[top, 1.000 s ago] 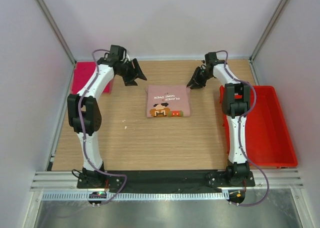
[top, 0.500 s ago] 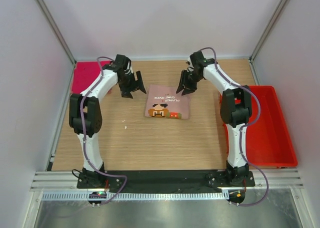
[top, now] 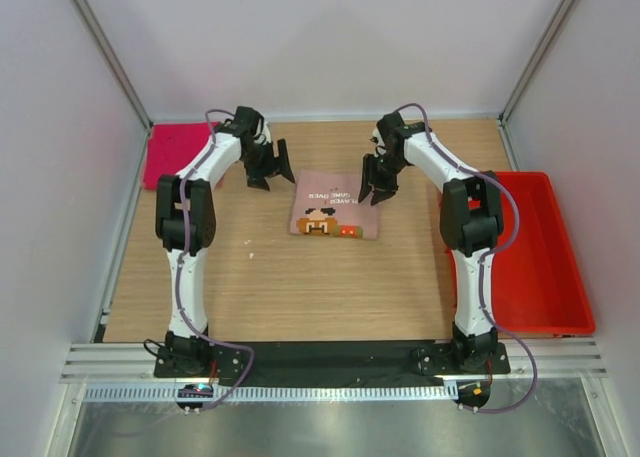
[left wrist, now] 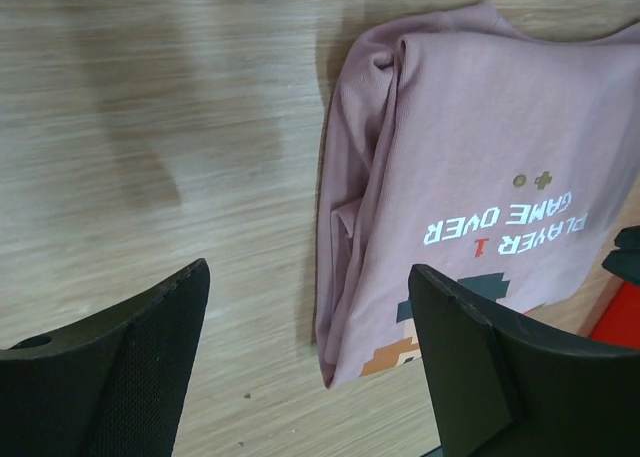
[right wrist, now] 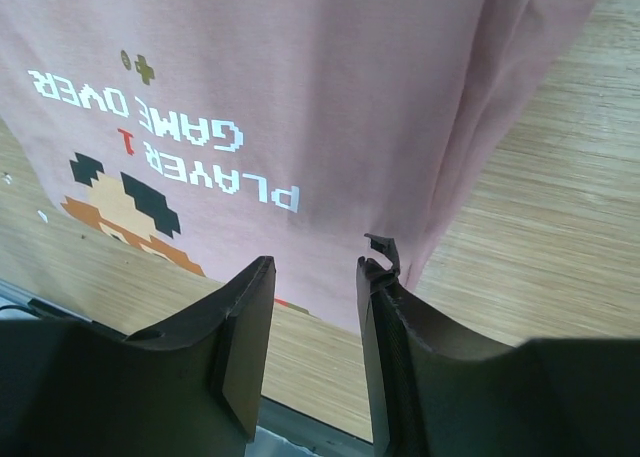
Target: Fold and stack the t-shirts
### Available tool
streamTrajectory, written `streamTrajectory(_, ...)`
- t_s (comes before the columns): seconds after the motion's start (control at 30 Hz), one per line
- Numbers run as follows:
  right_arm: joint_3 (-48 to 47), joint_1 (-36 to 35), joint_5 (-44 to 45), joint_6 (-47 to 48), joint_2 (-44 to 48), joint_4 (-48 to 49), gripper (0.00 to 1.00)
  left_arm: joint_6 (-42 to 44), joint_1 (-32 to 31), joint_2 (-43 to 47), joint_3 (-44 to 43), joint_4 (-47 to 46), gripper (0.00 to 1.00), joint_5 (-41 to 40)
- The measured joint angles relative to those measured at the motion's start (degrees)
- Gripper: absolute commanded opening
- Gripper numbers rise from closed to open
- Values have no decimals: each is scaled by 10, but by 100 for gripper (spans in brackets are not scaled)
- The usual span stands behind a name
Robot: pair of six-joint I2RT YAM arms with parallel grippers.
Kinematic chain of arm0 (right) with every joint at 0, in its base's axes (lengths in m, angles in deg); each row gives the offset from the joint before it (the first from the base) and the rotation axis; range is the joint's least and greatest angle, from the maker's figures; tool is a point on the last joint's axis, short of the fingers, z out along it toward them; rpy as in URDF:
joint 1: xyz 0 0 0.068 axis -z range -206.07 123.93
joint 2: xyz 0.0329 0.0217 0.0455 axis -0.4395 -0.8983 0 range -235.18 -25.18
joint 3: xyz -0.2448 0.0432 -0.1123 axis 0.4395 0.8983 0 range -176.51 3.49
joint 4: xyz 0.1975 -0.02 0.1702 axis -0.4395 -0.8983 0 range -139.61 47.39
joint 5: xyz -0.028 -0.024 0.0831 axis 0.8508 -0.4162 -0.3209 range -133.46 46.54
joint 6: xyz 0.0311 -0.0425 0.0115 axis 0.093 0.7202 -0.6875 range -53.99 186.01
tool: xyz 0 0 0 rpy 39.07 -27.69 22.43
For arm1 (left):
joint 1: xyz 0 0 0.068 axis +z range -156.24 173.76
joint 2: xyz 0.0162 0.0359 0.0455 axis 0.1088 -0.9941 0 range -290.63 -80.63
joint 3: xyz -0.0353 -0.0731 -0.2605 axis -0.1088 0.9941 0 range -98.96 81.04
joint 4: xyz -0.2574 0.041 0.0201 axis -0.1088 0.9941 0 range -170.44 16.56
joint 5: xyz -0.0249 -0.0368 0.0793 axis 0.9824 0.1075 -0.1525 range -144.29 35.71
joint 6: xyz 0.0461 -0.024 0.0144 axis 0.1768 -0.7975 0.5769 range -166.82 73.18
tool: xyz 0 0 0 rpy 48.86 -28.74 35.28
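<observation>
The pale pink shirt (top: 337, 205) is seen folded mid-table (top: 300, 287), the magenta shirt (top: 175, 155) well apart at the far-left corner, so stacking is judged undone, with the left gripper (top: 270, 175) spread wide beside the pink one and the right gripper (top: 371, 196) partly parted over it, both empty.

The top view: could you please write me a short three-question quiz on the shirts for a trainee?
1. True or false: the pale shirt lies in the bin.
2. Where is the magenta shirt? A) at the far left, B) in the bin, C) under the pale shirt.
3. What words are printed on the pale shirt?
Key: 1 false; 2 A; 3 PLAYER 1 GAME OVER.
</observation>
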Motion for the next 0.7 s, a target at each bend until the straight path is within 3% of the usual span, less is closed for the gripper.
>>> streamTrajectory(0.4,29,24,-4,8,35,-8,47,23,20,-120,-134,-13,85,82)
streamTrajectory(0.7,40,62,-22,8,50,2,47,22,-24,-126,-125,-30,82,48)
